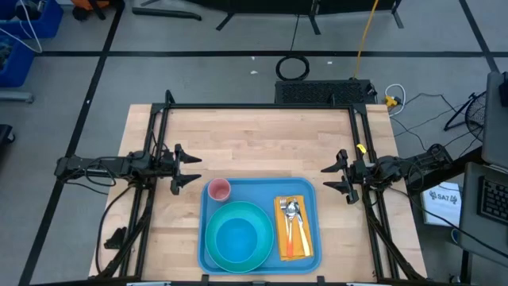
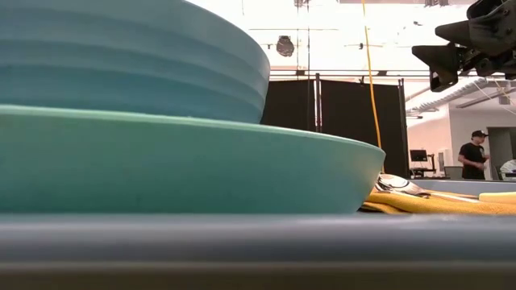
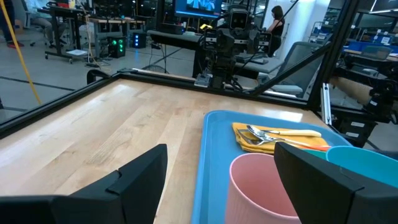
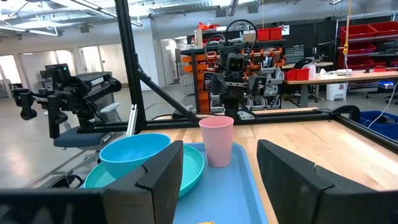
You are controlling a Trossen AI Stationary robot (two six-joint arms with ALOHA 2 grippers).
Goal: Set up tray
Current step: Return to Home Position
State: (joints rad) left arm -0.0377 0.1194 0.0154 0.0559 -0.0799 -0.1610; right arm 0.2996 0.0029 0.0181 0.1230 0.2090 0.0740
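My left gripper (image 1: 193, 169) and right gripper (image 1: 327, 178) hang part open and empty over the desk's left and right sides. Between them the tray (image 1: 254, 193) sits at the near edge, apparently fully laid. I judge this is the homing step: next I only park both arms clear, gripping nothing.

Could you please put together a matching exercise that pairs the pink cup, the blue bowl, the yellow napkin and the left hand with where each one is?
Column one:
1. pink cup
2. blue bowl
3. yellow napkin
4. left hand

Column two:
A. sitting in the teal plate
B. under the cutlery, on the side of the tray nearer the right hand
C. open, over the bare wooden table beside the tray
D. in the tray's corner at the top left in the high view

Pairs: 1-D, 2-A, 3-B, 4-C.
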